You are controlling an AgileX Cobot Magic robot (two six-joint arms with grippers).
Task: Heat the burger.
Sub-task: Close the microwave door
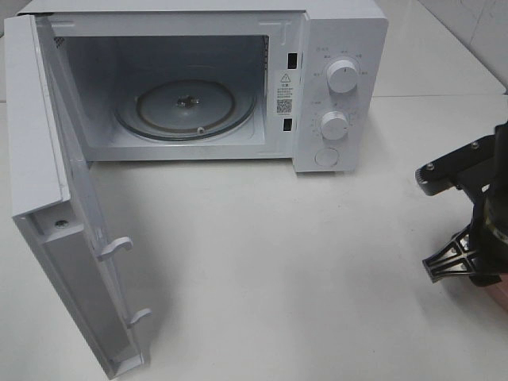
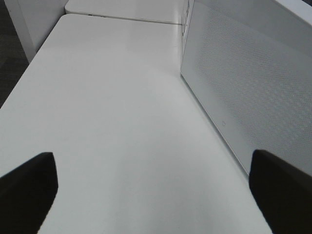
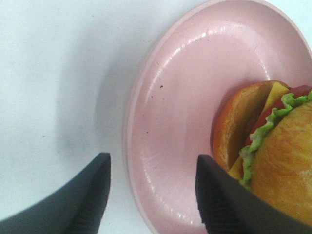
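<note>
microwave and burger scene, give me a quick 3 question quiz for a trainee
1. True or false: the microwave door is open.
2. What does the burger rest on? A) the glass turntable B) the pink plate C) the bare table
3. Fill in: the right gripper has one finger over the table and the other finger over the ____.

Key: 1 true; 2 B; 3 plate
</note>
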